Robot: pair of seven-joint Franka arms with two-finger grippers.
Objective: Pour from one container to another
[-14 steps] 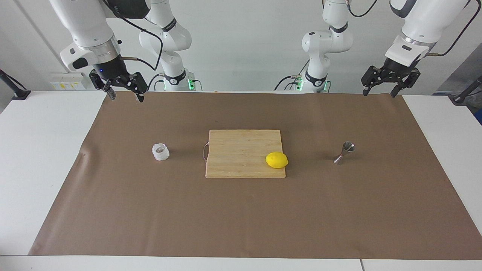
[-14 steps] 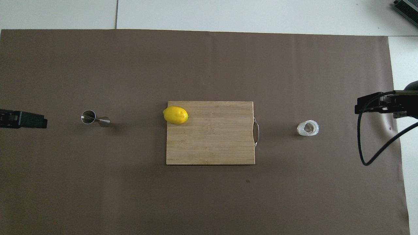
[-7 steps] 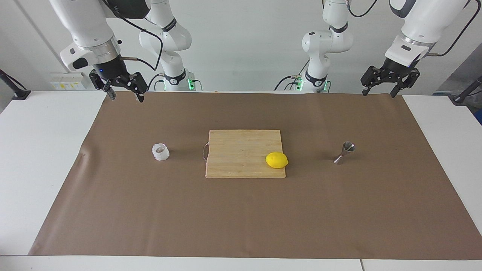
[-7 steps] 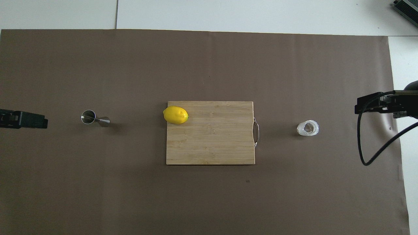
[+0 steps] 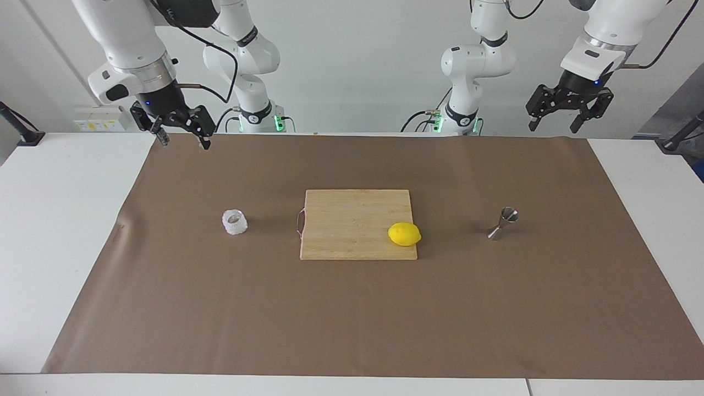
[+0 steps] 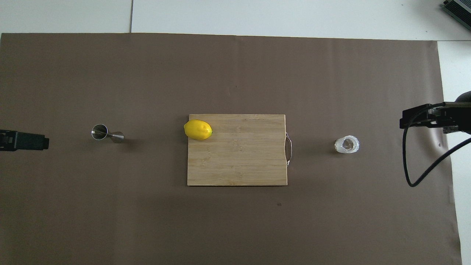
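The cup [image 5: 235, 222] stands upright on the brown paper [image 5: 352, 319], left of centre in the facing view and right of centre in the overhead view [image 6: 346, 144], toward the right arm's end of the worktop [image 5: 60, 220]. It sits well clear of the board's metal handle [image 5: 299, 222], with a wide gap between them. Its mouth faces up and its knobbly wall looks whitish.

The jigger [image 5: 502, 223] stands on the paper at the right of the facing view and the left of the overhead view [image 6: 106, 134], toward the left arm's end. It is upright, with one cone open to the top. Nothing touches it.

Between the two lies the board [image 5: 357, 224], at the middle of both views. The lemon [image 5: 405, 234] rests on the board's corner closest to the jigger, at the edge farther from the robots, and overhangs that corner slightly in the overhead view [image 6: 198, 129].

The right tool [image 5: 181, 135] hangs at the upper left of the facing view, over the paper's edge closest to the robots, its fingers apart and holding nothing. The left tool [image 5: 551, 121] hangs at the upper right of the facing view, up above the paper's corner, its fingers also apart and empty. In the overhead view only a dark part of each arm shows at the side edges of the frame. Both tools are well apart from the cup and the jigger.
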